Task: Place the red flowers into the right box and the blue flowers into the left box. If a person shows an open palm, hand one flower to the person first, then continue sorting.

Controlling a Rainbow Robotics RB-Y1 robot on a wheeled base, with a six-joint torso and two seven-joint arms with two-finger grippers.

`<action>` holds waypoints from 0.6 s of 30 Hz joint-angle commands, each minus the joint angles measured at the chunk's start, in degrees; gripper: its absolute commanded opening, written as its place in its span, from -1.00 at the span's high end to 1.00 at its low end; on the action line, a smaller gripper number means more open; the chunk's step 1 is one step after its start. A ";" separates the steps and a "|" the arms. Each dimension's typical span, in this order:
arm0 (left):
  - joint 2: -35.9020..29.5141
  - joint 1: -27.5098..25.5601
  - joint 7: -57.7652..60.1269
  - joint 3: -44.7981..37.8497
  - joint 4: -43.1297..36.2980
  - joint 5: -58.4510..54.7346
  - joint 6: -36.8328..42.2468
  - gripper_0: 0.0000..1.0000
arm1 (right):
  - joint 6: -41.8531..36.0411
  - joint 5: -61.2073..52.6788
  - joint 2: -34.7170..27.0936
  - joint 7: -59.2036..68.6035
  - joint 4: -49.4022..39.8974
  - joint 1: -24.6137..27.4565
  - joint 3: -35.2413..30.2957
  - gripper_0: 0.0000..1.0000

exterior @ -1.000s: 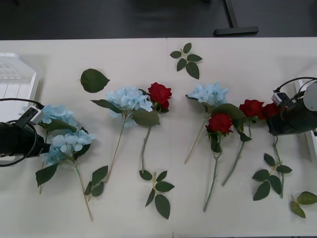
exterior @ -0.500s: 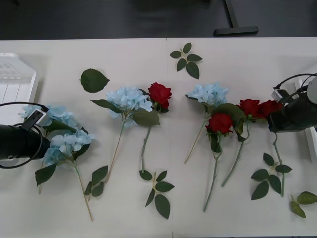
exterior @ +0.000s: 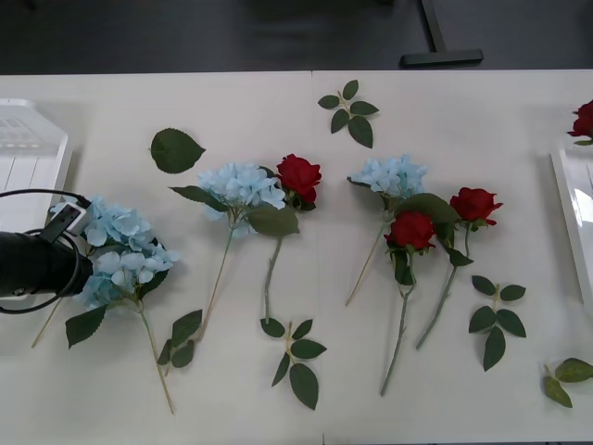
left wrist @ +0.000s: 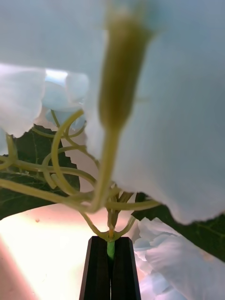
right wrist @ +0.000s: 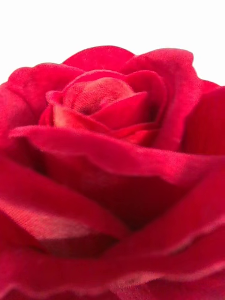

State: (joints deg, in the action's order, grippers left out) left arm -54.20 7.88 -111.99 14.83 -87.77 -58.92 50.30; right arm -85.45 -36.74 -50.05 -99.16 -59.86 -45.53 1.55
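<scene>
1. Left wrist view: my left gripper (left wrist: 111, 262) pinches a thin green stem (left wrist: 110, 250) of a fluffy blue flower (exterior: 119, 229), the bloom just beyond its black fingers (left wrist: 97, 269).
2. Next, I judge, carry it left into the ribbed white left box (exterior: 28, 148).
3. Right gripper: shut on a velvety red rose (right wrist: 112, 178), lifted off the table, by the right box (exterior: 567, 213).

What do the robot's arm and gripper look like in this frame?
The left arm is a matte black cylinder looped by thin black cables, carrying a small white-grey module on top. The left gripper has two flat, narrow black fingers with straight edges.
</scene>
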 commanded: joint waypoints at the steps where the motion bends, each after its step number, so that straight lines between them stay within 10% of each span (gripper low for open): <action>1: -4.34 2.05 6.35 -1.56 -5.66 -1.46 3.48 1.00 | 7.05 9.40 -4.44 -2.79 -0.17 -2.19 8.29 1.00; 10: -11.28 2.05 14.52 -17.99 -14.27 -13.15 25.28 1.00 | 23.49 19.60 0.75 -1.04 15.12 -3.42 11.80 1.00; 18: -14.89 2.58 12.67 -30.65 -3.90 -14.47 31.43 1.00 | 33.25 22.50 4.61 0.37 25.23 -3.95 9.78 1.00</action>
State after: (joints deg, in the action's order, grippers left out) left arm -64.07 8.17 -95.85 -13.71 -96.73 -73.58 81.95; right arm -55.01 -15.56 -46.57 -99.32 -36.20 -46.65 12.87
